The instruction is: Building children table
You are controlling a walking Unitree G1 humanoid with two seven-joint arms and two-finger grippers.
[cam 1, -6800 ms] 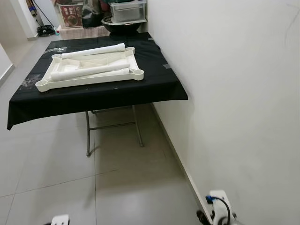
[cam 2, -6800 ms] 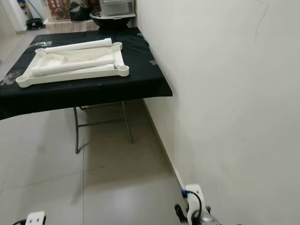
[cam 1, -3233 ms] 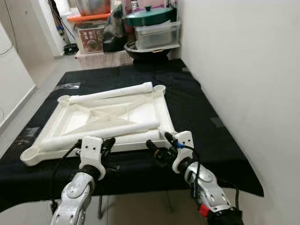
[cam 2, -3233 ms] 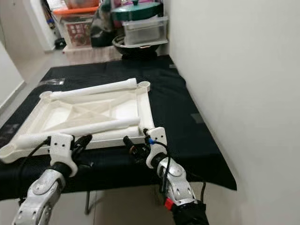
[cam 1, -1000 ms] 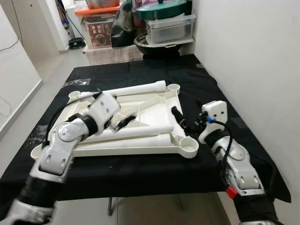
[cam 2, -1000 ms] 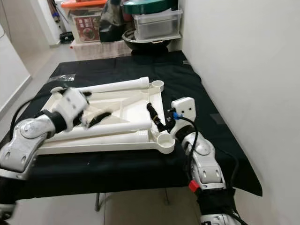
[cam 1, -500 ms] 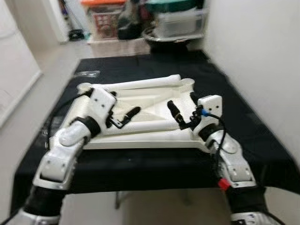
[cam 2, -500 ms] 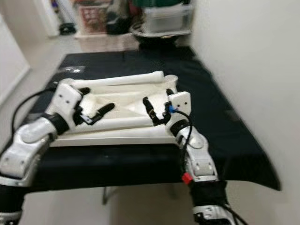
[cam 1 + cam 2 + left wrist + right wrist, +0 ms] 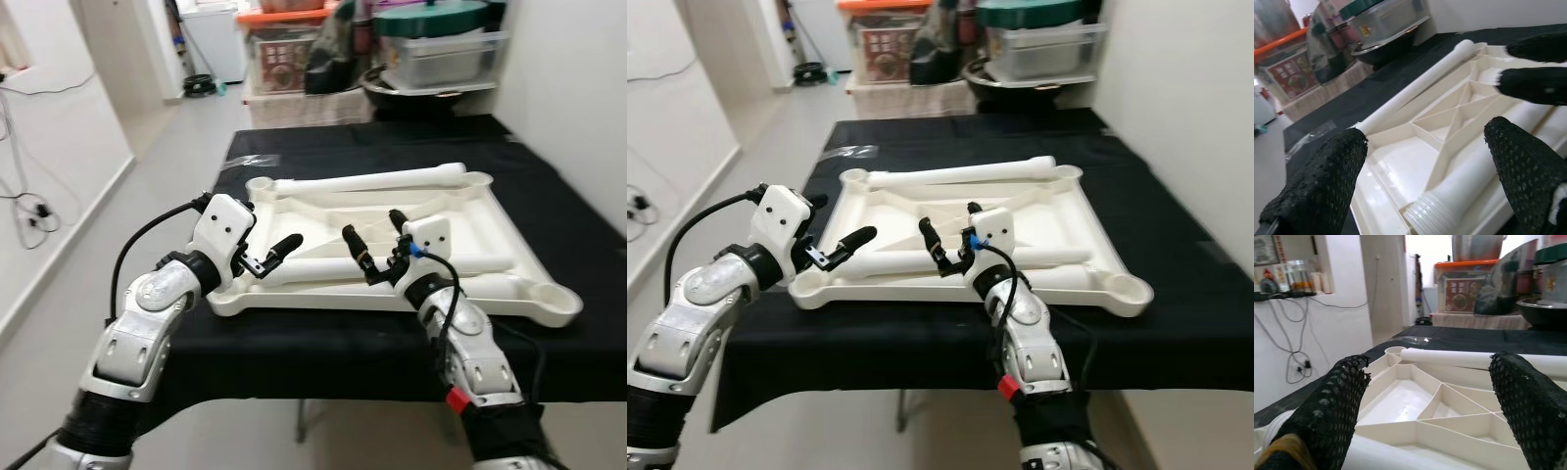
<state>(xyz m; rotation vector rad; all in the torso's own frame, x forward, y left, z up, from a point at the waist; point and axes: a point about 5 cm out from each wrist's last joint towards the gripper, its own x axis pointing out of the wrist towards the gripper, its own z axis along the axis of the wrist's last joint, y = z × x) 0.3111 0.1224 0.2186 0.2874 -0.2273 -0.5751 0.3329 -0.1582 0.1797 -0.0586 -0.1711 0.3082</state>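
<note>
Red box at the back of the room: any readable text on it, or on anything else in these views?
Red box: a printed label with a picture, the writing too small and blurred to read.
Grey lidded bin: no label to be made out.
White tabletop and white legs: no markings.
Nothing legible anywhere.

Both arms raised forward; left end effector (image 9: pixel 271 252) and right end effector (image 9: pixel 376 247) fingers spread, facing inward.
</note>
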